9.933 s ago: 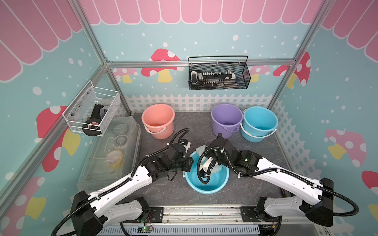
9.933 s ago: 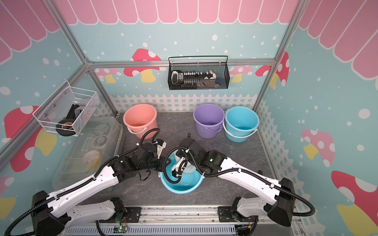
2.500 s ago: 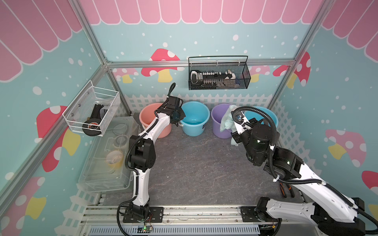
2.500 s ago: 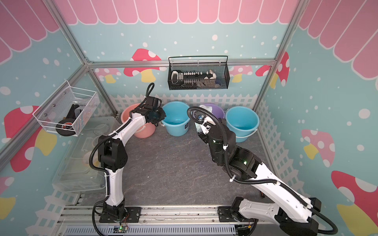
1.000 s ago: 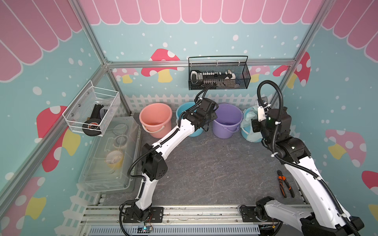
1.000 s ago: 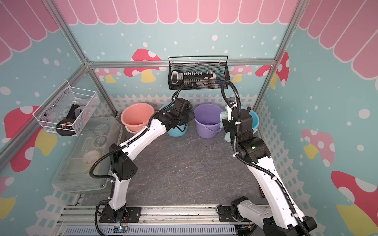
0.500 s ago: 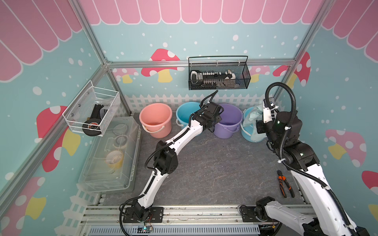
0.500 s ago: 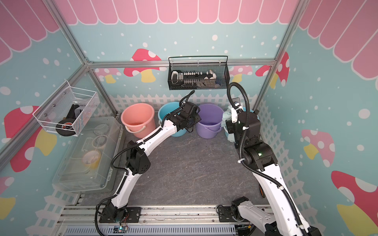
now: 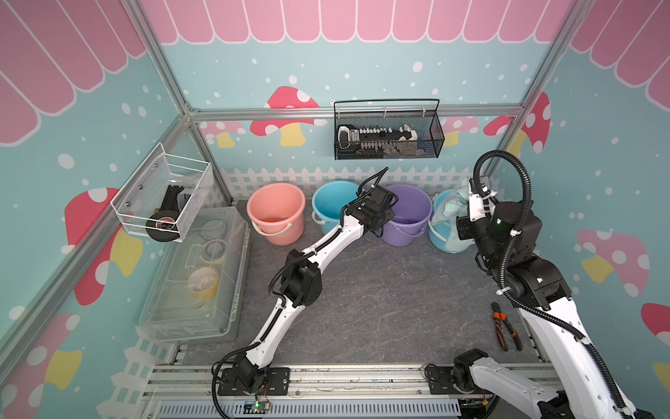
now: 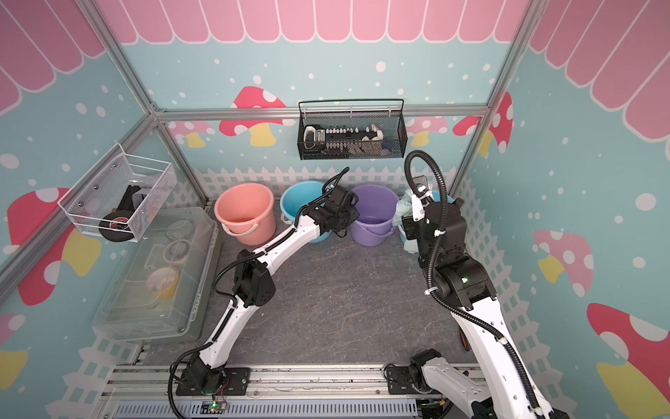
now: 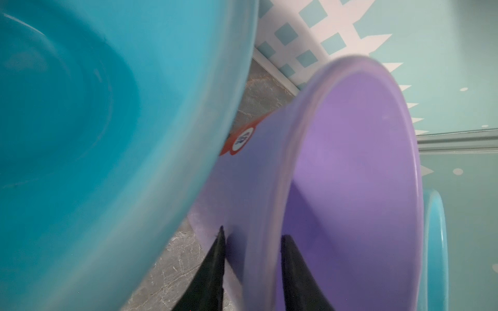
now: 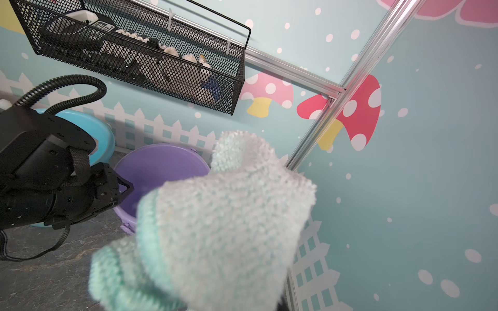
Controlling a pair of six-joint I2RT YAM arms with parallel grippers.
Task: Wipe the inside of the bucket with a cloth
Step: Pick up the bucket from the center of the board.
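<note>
In both top views a purple bucket [image 9: 408, 217] [image 10: 373, 214] stands upright in the back row. My left gripper [image 9: 388, 213] [image 10: 350, 217] [image 11: 252, 237] straddles its near-left rim. One black finger [image 11: 215, 258] lies against the outer wall and the other is inside the bucket, the pair closing on the rim [image 11: 272, 215]. My right gripper [image 9: 461, 207] is shut on the pale aqua cloth [image 9: 451, 208] [image 10: 404, 208] [image 12: 221, 215]. It holds the cloth up over the far-right blue bucket [image 9: 444, 235], beside the purple one. The cloth hides that gripper's fingers in the right wrist view.
A pink bucket [image 9: 275, 212] and another blue bucket [image 9: 331, 203] stand left of the purple one, the blue one nearly touching it. A clear lidded box [image 9: 195, 275] sits at the left. Pliers [image 9: 504, 326] lie at the right. A black wire basket [image 9: 388, 136] hangs on the back wall and a white one [image 9: 163, 197] on the left.
My left gripper has shifted right from the blue bucket to the purple bucket's rim, and its jaws are now closing on it. The right arm has lifted well up with the cloth.
</note>
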